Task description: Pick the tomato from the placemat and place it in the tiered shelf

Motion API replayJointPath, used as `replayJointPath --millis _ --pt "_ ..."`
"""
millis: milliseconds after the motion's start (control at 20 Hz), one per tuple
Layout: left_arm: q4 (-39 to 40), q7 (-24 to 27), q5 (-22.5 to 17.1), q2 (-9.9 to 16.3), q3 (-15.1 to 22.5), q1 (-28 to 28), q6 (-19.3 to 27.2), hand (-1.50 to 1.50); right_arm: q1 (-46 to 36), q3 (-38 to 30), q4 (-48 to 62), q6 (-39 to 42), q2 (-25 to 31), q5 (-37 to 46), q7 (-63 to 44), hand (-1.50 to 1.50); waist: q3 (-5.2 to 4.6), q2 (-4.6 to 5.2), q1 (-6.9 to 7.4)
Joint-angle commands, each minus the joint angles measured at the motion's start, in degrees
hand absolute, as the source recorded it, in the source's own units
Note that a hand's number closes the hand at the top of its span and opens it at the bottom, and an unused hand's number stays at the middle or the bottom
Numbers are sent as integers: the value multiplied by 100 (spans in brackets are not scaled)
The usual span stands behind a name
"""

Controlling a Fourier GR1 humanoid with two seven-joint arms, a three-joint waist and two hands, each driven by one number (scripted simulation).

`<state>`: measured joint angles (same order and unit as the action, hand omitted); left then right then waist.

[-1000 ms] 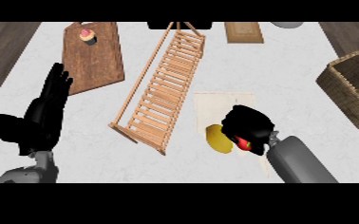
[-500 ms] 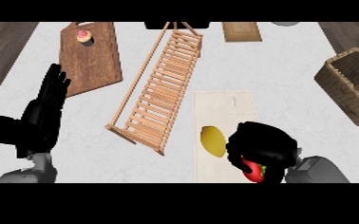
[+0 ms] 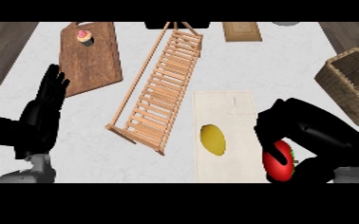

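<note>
The red tomato [image 3: 279, 161] shows at the lower right, over the near right corner of the cream placemat [image 3: 224, 109]. My right hand [image 3: 308, 133] curls round the tomato and hides its far side. A yellow lemon [image 3: 213, 139] lies on the placemat just left of that hand. The wooden tiered shelf [image 3: 161, 90] runs slantwise across the middle of the counter, left of the placemat. My left hand [image 3: 43, 111] rests open at the left edge, fingers pointing up, well apart from the shelf.
A dark wooden cutting board [image 3: 91, 57] at the far left carries a cupcake [image 3: 85, 36]. A wicker basket [image 3: 344, 80] stands at the right edge. A small woven mat [image 3: 242, 31] and a grey dish [image 3: 284, 23] lie at the back.
The right hand has drawn back toward the view's lower right with the tomato in it. The view is essentially unchanged, so the shelf and board sit as before. The left hand stays still.
</note>
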<state>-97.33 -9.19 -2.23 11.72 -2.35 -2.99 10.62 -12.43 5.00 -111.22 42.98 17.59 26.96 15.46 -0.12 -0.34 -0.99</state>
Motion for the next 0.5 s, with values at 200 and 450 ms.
replayJointPath --millis 200,450 --pt "153 48 235 -365 285 -176 129 0 -1765 -1011 400 559 -351 -1163 -1858 150 7 34 134" --pt "238 -77 70 -52 -106 -355 -140 0 -2347 -780 1083 14 -759 -906 -2112 150 9 41 144"
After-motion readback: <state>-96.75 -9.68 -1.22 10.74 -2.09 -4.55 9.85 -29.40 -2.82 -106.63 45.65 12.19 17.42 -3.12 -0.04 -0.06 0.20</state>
